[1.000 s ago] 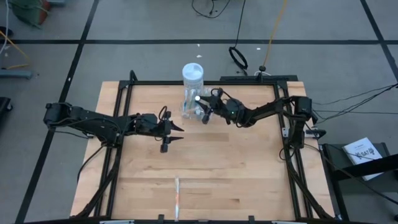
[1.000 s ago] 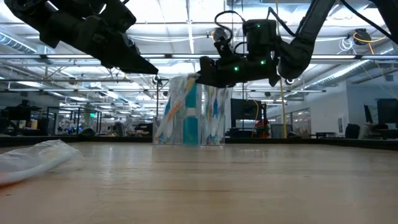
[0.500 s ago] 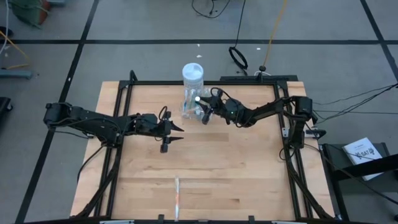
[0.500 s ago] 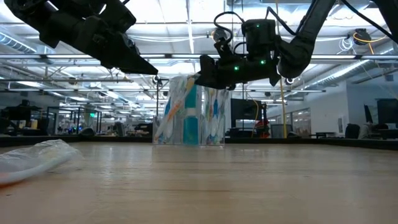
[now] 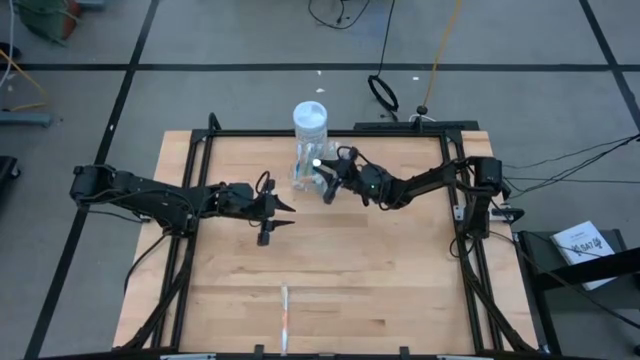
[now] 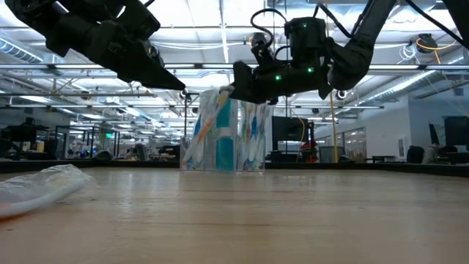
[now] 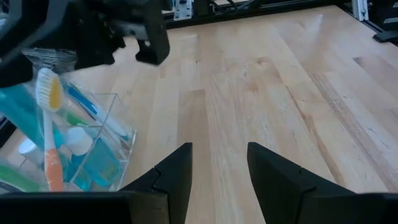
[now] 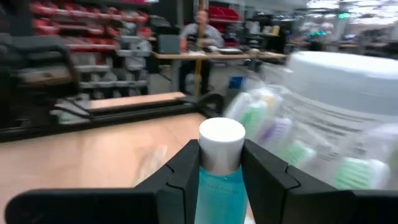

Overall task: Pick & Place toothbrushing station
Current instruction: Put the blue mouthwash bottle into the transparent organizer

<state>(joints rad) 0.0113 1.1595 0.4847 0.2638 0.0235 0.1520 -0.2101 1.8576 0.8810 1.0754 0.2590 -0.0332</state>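
Observation:
The toothbrushing station is a clear plastic holder with toothbrushes and a blue bottle. It stands on its base at the table's far middle, in front of the white jar, and also shows in the low view and the left wrist view. My right gripper is at the station's top on its right side, open, with one finger on each side of the white-capped blue bottle. My left gripper hovers open and empty to the left of the station, nearer the table's near edge. My right gripper comes in level from the table's right. Its fingers stand close beside the bottle's neck, just under the white cap. I cannot tell whether they touch it. The bottle stands upright in the station.
The white lidded jar stands right behind the station. A toothbrush in a clear wrapper lies near the table's near edge and also shows in the low view. A black frame runs around the table.
My right gripper has crept a little toward the table's near edge. The station and my left gripper have kept still.

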